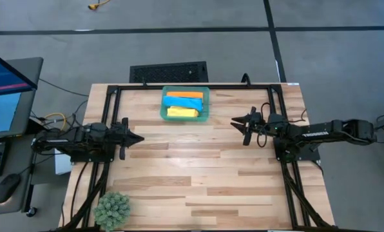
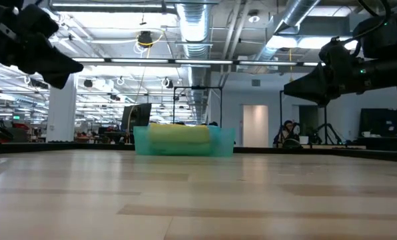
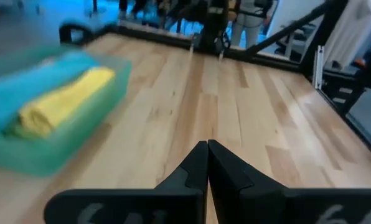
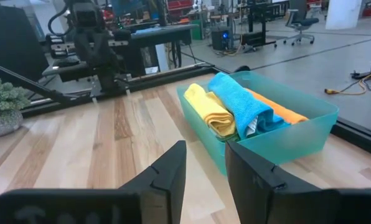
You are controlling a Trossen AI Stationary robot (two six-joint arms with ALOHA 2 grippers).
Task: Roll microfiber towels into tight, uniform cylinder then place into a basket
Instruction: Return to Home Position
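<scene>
The teal basket [image 1: 207, 103] stands at the table's far middle. Three rolled towels lie side by side in it: orange [image 1: 185, 95] farthest, blue [image 1: 182, 103] in the middle, yellow [image 1: 181, 113] nearest. The right wrist view shows the rolls lying along the basket [image 4: 291, 140], yellow [image 4: 210, 109], blue [image 4: 241, 102] and orange [image 4: 285, 112]. My left gripper [image 1: 139, 138] hovers shut over the table's left part, pointing right, with nothing in it [image 3: 206, 144]. My right gripper [image 1: 238, 129] hovers open over the right part, pointing left toward the basket, with nothing between its fingers [image 4: 205, 146].
A spiky green plant ball [image 1: 112, 209] sits at the near left corner. Black frame rails [image 1: 179, 86] run along the table's far, left and right sides. A desk with a monitor, keyboard and mouse [image 1: 6, 187] stands left of the table. Bare wood lies between the arms.
</scene>
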